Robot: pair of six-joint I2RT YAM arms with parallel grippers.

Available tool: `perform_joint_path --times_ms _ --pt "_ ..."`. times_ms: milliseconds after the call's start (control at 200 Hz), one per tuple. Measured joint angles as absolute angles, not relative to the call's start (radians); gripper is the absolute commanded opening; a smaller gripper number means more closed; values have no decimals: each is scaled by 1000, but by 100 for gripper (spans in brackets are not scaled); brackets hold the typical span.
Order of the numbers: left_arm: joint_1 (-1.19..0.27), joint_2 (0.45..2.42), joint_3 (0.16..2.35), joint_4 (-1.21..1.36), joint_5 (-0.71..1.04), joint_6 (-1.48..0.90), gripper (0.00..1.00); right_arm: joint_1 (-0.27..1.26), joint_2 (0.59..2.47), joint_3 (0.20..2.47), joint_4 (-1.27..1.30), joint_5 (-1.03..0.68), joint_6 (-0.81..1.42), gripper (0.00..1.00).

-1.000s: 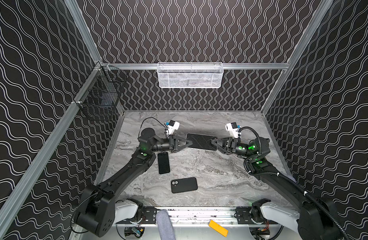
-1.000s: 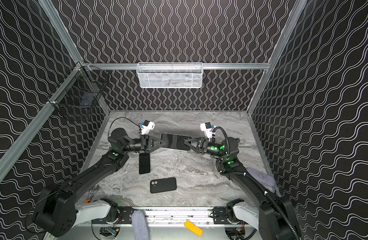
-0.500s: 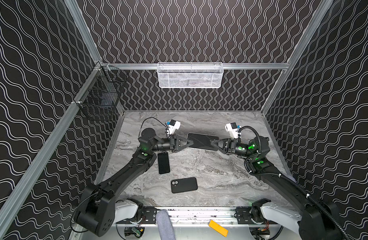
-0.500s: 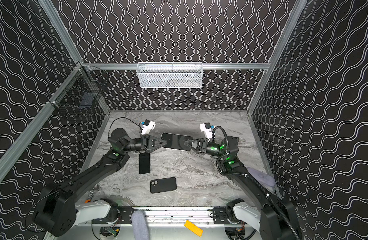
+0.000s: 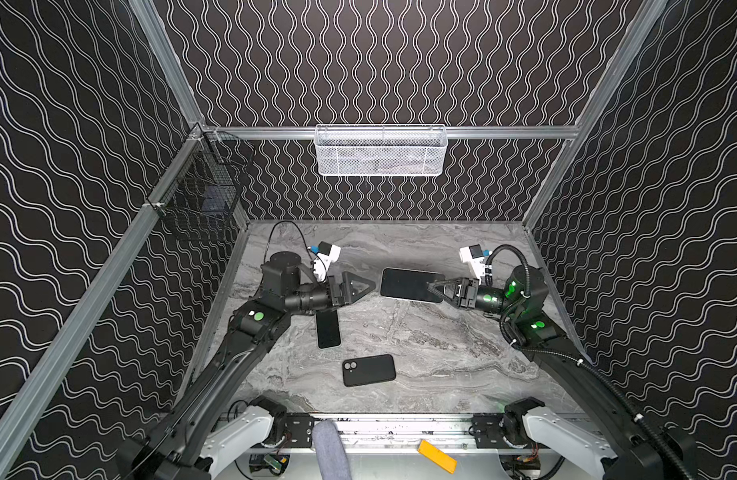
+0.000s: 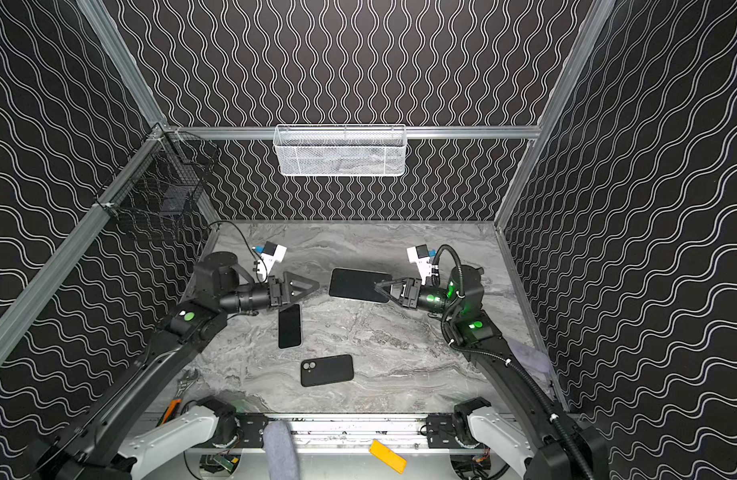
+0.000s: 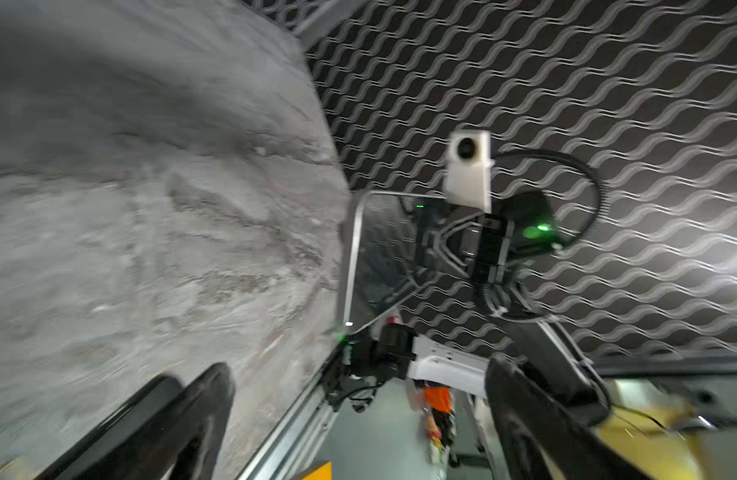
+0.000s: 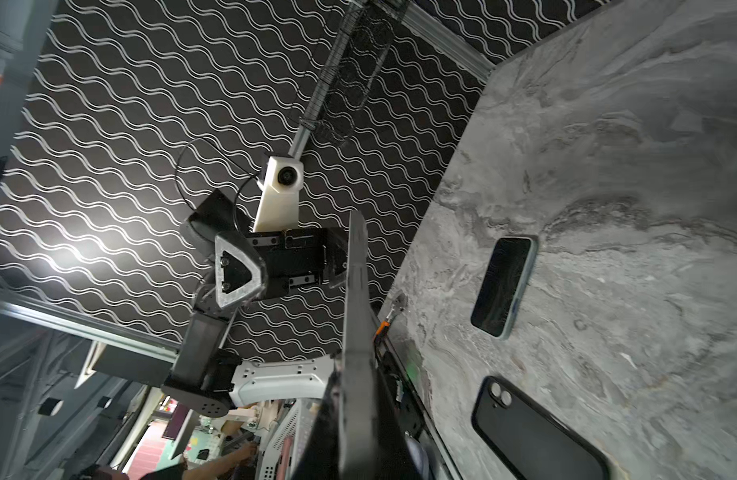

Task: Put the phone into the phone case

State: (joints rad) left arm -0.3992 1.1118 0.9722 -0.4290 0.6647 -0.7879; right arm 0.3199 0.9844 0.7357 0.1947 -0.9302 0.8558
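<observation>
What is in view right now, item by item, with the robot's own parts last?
held phone: 1, dark, silver-rimmed, off the table in the right claw
table phone: 1, dark screen, pale blue edge, flat beside the left arm
phone case: 1, black, camera cutout up, flat at front centre
mesh basket: 1, white, on the back wall rail
wire basket: 1, black, on the left wall
wrench: 1, silver, front left table edge
orange block: 1, below the front rail
table: 1, grey marble
wrist cameras: 2, white
left claw: 1, black, open, empty
right claw: 1, black, shut on held phone
</observation>
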Motion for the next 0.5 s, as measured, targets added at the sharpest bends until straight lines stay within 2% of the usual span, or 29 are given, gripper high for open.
perform_joint_path --times_ms 260,495 --pt "-399 926 738 -801 390 -821 99 322 972 753 -166 -894 613 0" --pt "-403 788 457 -780 377 -1002 99 323 952 739 -308 -864 514 0"
